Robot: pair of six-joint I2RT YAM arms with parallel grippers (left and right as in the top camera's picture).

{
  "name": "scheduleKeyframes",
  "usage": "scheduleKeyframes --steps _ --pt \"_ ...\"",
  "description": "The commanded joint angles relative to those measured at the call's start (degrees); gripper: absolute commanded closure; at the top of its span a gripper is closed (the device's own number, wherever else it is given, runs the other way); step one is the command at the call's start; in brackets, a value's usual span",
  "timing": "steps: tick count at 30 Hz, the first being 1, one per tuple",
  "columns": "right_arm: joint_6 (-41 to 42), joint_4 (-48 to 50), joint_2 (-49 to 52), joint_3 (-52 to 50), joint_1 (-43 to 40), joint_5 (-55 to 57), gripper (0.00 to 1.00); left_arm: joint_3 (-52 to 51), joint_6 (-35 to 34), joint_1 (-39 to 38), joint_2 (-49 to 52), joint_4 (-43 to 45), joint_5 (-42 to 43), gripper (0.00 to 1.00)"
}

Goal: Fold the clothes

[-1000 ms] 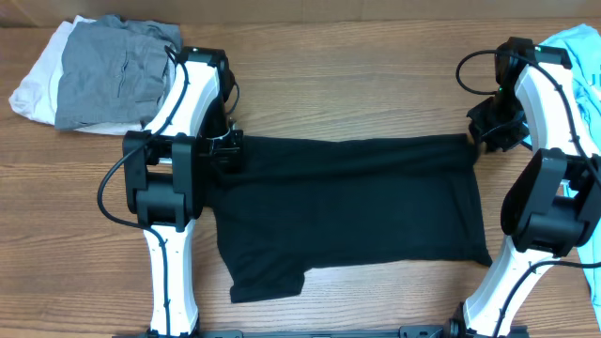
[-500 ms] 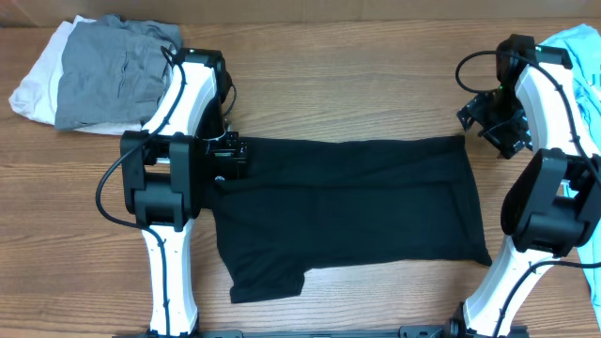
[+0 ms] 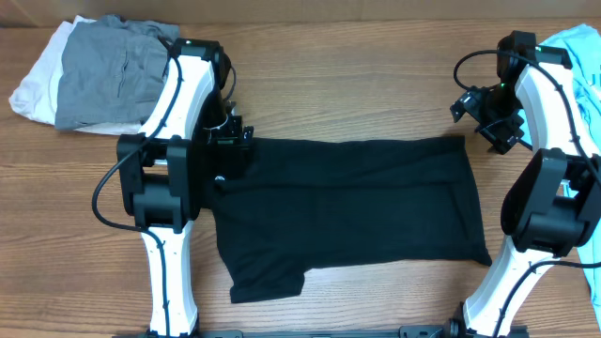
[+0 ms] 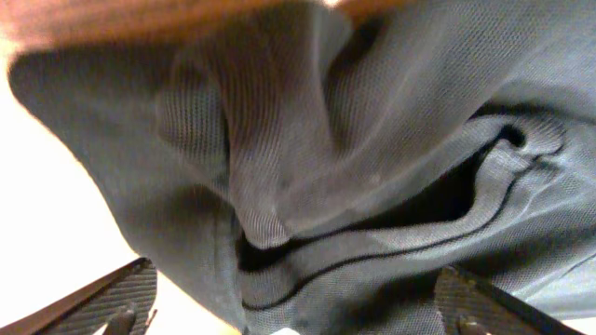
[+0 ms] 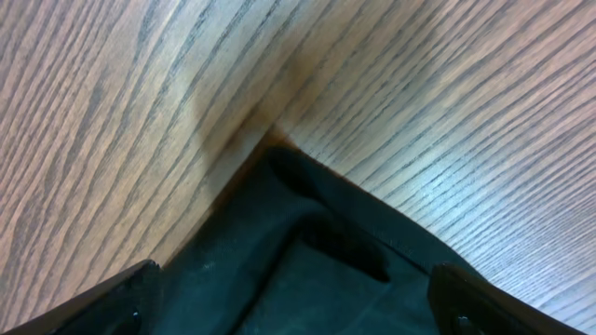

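Observation:
The clothes in work are a black shirt [image 3: 357,207], lying folded flat across the middle of the table with one sleeve sticking out at the lower left. My left gripper [image 3: 230,143] hovers open over its top left corner. In the left wrist view the shirt's bunched fabric and collar seam [image 4: 372,214] fill the frame, with my fingers [image 4: 107,298] spread wide and nothing between them. My right gripper [image 3: 483,120] stands open just past the top right corner [image 5: 317,261], which lies loose on the wood.
A grey garment [image 3: 108,70] lies on a white one [image 3: 33,89] at the back left. A light blue garment [image 3: 577,52] sits at the right edge behind my right arm. Bare wooden table [image 3: 357,84] runs behind the shirt.
Both grippers have opened and let go of the shirt's top edge. Each has drawn slightly back from its corner, and the shirt now lies flat.

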Motion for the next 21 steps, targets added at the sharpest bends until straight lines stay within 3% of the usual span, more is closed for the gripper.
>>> scheduleKeyframes --steps 1,4,9,15,21 --pt "-0.44 0.20 -1.73 0.79 -0.04 -0.31 0.05 1.07 1.16 0.28 -1.92 1.05 1.01 0.09" --pt "-0.44 0.33 -1.73 0.79 -0.04 -0.28 0.05 1.07 1.14 0.28 -1.90 1.29 1.33 0.20" --pt "-0.46 0.37 -1.73 0.79 -0.04 -0.28 0.05 0.98 1.14 0.20 -1.90 0.20 3.72 0.21" --pt "-0.46 0.63 -1.73 0.79 -0.04 -0.28 0.05 -0.24 1.09 0.20 -1.90 -2.05 5.29 0.29" --pt "-0.46 0.66 -1.73 0.79 -0.04 -0.28 0.05 -3.56 -2.49 0.61 -1.90 -3.54 0.04 0.34"
